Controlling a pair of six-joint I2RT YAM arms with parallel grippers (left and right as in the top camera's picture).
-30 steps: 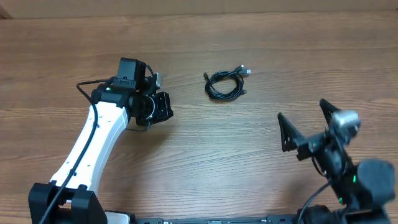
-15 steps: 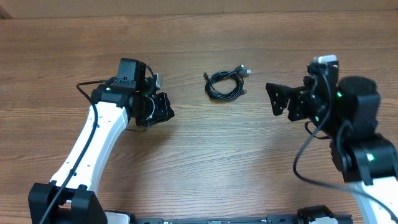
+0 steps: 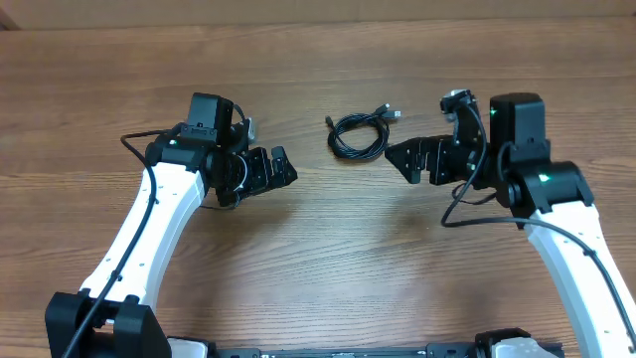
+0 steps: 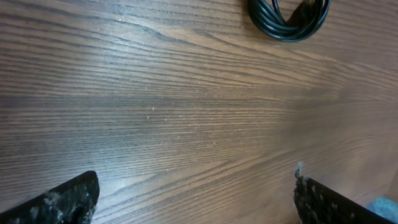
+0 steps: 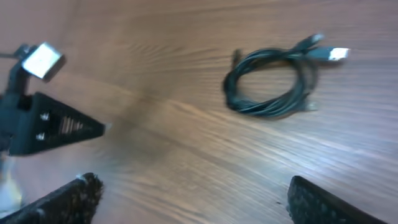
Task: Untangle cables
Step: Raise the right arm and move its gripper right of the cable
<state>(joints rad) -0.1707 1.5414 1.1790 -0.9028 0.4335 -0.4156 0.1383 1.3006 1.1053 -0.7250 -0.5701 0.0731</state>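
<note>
The cables (image 3: 360,134) lie as one small coil of thin black cords with silver-tipped plugs, on the wooden table (image 3: 328,259) at centre back. My left gripper (image 3: 276,172) is open to the coil's left, a short way off and holding nothing. My right gripper (image 3: 404,163) is open just right of the coil, not touching it. The left wrist view has the cables (image 4: 289,22) at the top edge, far ahead of the left gripper (image 4: 196,199). The right wrist view has the cables (image 5: 273,81) ahead of the right gripper (image 5: 193,196), with bare wood between its fingers (image 5: 329,202).
In the right wrist view, the left arm's black gripper head (image 5: 46,124) shows at far left. Both white arms reach in from the table's front corners, trailing thicker black wires (image 3: 139,149). Nothing else lies on the wood.
My left gripper has gone from shut to wide open in place. My right arm has come down and in from the front right to just right of the coil.
</note>
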